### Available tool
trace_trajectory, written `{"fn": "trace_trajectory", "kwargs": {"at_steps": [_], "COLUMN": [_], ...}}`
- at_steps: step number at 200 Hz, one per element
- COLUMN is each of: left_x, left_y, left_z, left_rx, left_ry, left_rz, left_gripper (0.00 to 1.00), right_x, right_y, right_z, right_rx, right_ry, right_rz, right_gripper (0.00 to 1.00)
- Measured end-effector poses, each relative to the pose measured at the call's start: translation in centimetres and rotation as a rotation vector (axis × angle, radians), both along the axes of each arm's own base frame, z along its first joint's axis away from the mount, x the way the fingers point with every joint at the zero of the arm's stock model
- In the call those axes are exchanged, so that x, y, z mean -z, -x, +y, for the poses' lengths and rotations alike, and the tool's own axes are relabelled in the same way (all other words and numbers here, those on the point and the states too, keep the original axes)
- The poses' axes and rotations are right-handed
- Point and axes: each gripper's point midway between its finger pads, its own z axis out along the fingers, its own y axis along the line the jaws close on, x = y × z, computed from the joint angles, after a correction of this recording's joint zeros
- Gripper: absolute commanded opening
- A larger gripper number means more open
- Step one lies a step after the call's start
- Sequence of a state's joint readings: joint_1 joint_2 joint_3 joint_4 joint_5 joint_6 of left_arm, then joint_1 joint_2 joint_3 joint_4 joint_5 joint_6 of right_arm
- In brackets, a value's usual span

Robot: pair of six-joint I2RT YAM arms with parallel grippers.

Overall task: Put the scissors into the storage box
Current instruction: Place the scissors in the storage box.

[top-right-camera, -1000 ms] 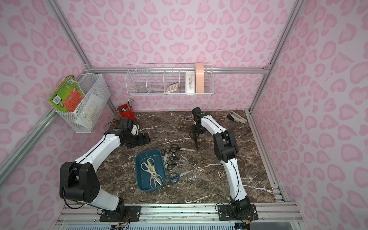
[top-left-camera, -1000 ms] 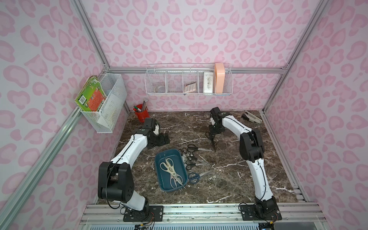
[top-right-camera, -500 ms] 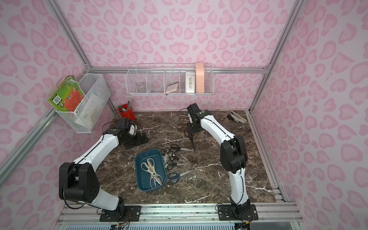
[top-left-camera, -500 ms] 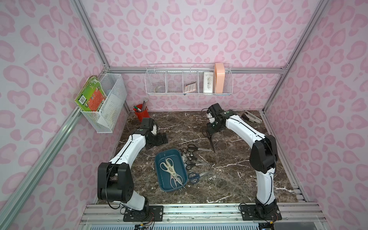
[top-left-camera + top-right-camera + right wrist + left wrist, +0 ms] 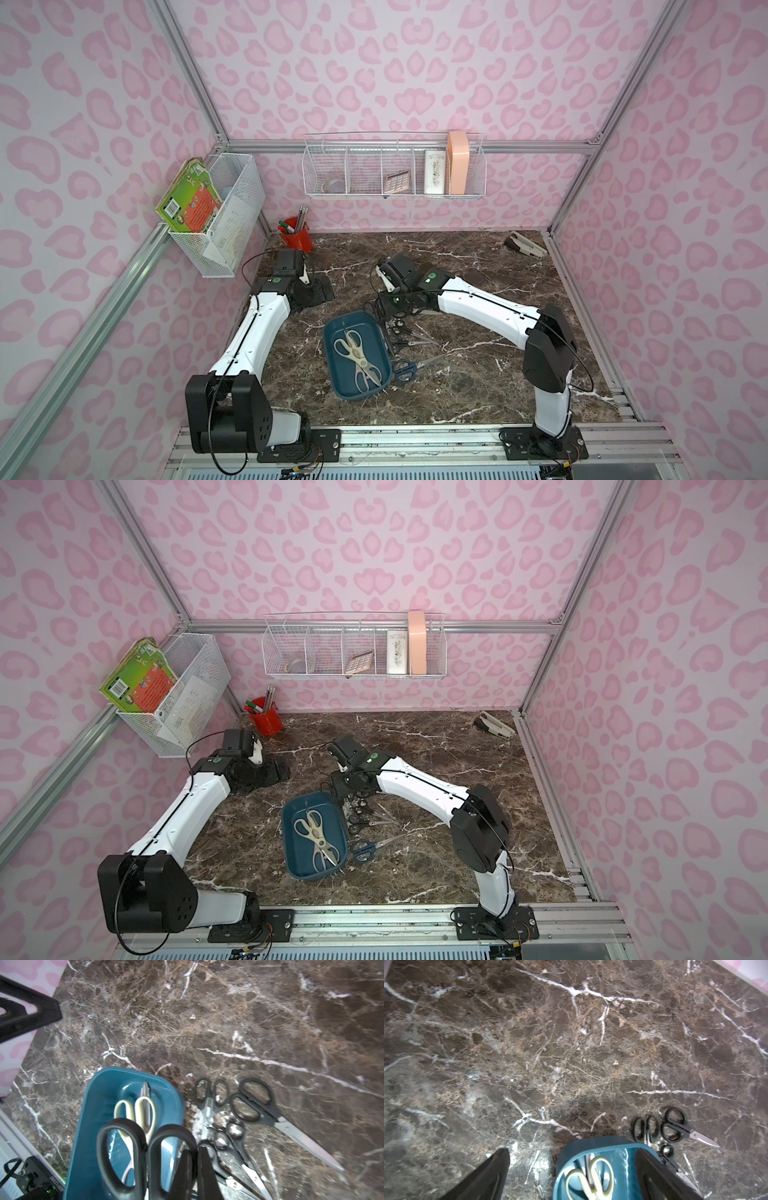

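Teal, shallow and long, the storage box (image 5: pixel 338 374) lies in both top views with cream shears (image 5: pixel 354 358) flat inside it. The right gripper (image 5: pixel 380 311) hangs over the box's far end, its arm bent up at the elbow and its forearm stretched low toward the box. Loose black scissors (image 5: pixel 405 337) and a blue pair (image 5: pixel 404 370) lie just beside the box. The left gripper (image 5: pixel 318 291) hovers close to the box, past its far end.

In the right wrist view the fingers (image 5: pixel 206 1176) are clamped tight on a big black pair (image 5: pixel 145 1157), whose handles hang over the box (image 5: pixel 99 1095). This looks like the carry step, nearly finished. Next, the pair wants lowering inside the rim and releasing, clear of the shears.

In the left wrist view the left gripper (image 5: pixel 572 1151) has its jaws wide apart and empty, with the box's end (image 5: pixel 591 1142) showing between them.
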State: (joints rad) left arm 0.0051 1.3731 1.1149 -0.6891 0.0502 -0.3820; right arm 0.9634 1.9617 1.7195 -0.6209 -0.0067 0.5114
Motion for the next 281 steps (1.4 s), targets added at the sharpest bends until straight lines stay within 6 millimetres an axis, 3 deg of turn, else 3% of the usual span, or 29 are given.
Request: {"fn": "trace_trajectory", "kwargs": {"at_steps": [35, 74, 183, 216, 242, 281], "left_x": [0.2, 0.1, -0.1, 0.0, 0.0, 0.2], "left_y": [0.2, 0.1, 0.1, 0.1, 0.1, 0.1], "left_z": [1.7, 2.2, 2.1, 2.1, 2.1, 2.1], "left_rx": [-0.051, -0.07, -0.069, -0.069, -0.069, -0.069], "left_ry": [-0.039, -0.046, -0.037, -0.037, -0.037, -0.036], "left_rz": [0.005, -0.002, -0.011, -0.009, -0.008, -0.004], "left_gripper": [0.99, 0.99, 0.99, 0.99, 0.99, 0.99], "right_x": [0.8, 4.6, 9.8, 9.7, 9.5, 7.8], "right_y": [2.8, 3.1, 3.3, 3.3, 3.2, 2.7], "right_z": [4.9, 7.0, 6.0, 6.1, 6.2, 6.2], "right_rx": [-0.066, -0.087, -0.107, -0.108, -0.117, -0.119], "right_ry": [-0.048, 0.004, 0.161, 0.159, 0.156, 0.119], "right_rz": [0.003, 0.031, 0.076, 0.075, 0.07, 0.062], "right_gripper": [0.0, 0.0, 0.0, 0.2, 0.31, 0.29]}}
